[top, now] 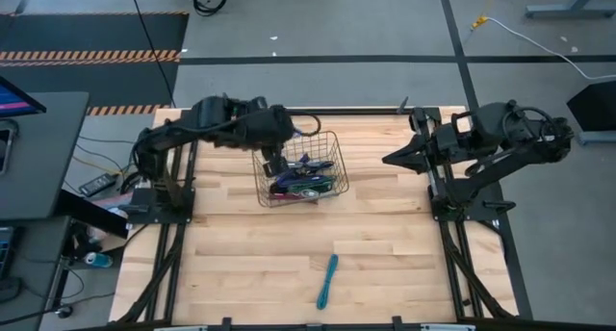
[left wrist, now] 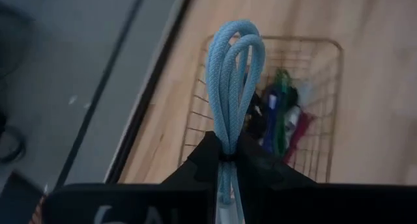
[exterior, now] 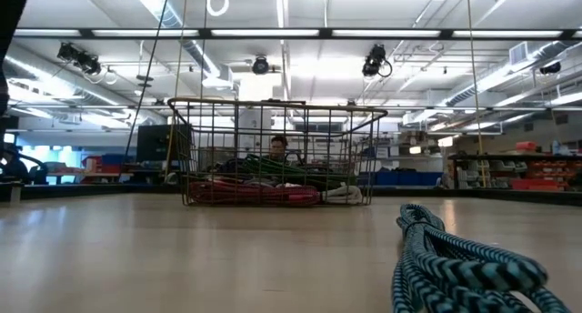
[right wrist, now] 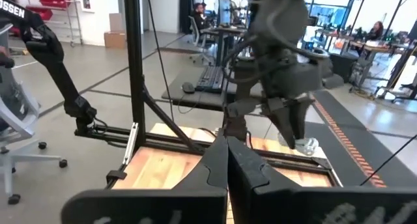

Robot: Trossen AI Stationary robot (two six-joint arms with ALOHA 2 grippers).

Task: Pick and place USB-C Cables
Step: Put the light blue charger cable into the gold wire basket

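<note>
Left gripper (left wrist: pixel 226 160) clamped on a light-blue cable (left wrist: pixel 231 81), lifted above the basket (top: pixel 332 143) to clear its rim. Other cables (top: pixel 303 180) lie inside; a teal cable (top: pixel 327 281) on the table (top: pixel 241 264). Right gripper (right wrist: pixel 227 146) closed, empty, parked aside

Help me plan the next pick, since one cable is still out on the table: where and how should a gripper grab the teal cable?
Grip the teal cable across the middle of its bundle, coming straight down from above. It lies flat and alone on the bare wooden table, a long narrow bundle running nearly front to back, so fingers set across its short width would likely close on all strands. Nothing crowds it.
</note>
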